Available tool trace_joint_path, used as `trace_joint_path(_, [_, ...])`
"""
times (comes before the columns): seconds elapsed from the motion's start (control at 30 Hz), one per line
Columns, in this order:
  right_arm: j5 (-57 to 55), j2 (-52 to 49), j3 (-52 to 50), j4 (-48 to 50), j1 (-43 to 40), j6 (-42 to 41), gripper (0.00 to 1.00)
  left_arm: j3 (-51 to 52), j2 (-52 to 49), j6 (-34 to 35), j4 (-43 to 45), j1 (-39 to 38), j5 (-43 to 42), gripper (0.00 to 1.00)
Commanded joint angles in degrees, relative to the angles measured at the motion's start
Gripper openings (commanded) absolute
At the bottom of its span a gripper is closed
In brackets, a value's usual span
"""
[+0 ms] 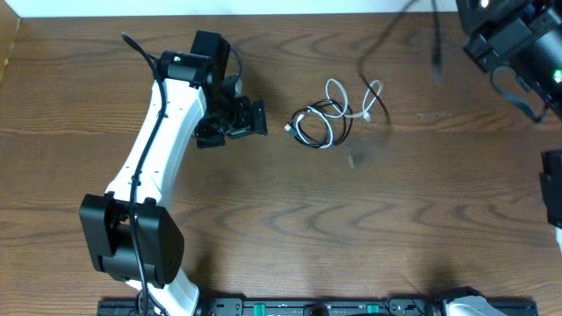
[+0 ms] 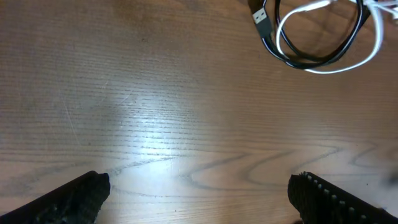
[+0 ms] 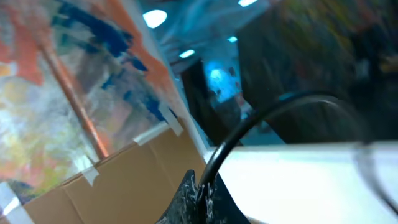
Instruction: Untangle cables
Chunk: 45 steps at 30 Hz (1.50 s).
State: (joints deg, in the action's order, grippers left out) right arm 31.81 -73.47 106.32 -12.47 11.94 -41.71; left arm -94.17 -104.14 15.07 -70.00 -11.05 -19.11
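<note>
A black cable (image 3: 249, 126) rises in an arc from the pinched tip of the right gripper (image 3: 198, 194) at the bottom edge, against a blurred, tilted background of a taped cardboard box (image 3: 124, 180), a colourful painted sheet (image 3: 62, 74) and a white surface (image 3: 298, 177).

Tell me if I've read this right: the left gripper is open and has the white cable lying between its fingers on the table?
Not quite. The left gripper is open, but nothing lies between its fingers. The left wrist view shows only bare table there. The white cable lies farther ahead, looped with a black cable, and the gripper is not touching either.
</note>
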Motion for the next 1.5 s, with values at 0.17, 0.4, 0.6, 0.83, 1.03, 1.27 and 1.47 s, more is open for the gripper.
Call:
trace_joint_path(0.17, [-3.0, -4.1, -0.2, -9.9, -0.2, -1.9, 0.01, 0.2, -0.1, -13.6, 0.7, 0.5, -18.2, 0.98])
trace_joint_path(0.4, [-2.7, -5.8, -0.2, -14.3, -0.2, -13.6, 0.02, 0.1, 2.9, -33.1, 0.5, 2.3, -47.9, 0.98])
trace_joint_path(0.6, [0.3, -5.8, -0.2, -17.1, 0.1, -15.2, 0.01, 0.1, 9.6, -33.5, 4.5, 3.0, -55.1, 0.97])
trace_joint_path(0.83, [0.3, -5.9, -0.2, -20.8, 3.6, -15.7, 0.02, 0.1, 19.5, -28.4, 17.4, 3.0, -61.2, 0.91])
trace_joint_path(1.03, [0.0, -5.9, -0.2, -20.7, 8.9, -20.2, 0.02, 0.1, 25.0, -22.4, 27.6, 2.9, -61.2, 0.91])
trace_joint_path(1.27, [-2.8, -6.0, -0.2, -19.5, 12.7, -23.9, 0.01, 0.1, 25.7, -22.4, 28.7, 2.0, -61.2, 0.85])
trace_joint_path(1.47, [-6.6, -6.1, -0.2, -18.0, 15.5, -24.9, 0.02, 0.1, 25.7, -22.2, 30.3, -1.7, -60.2, 0.82])
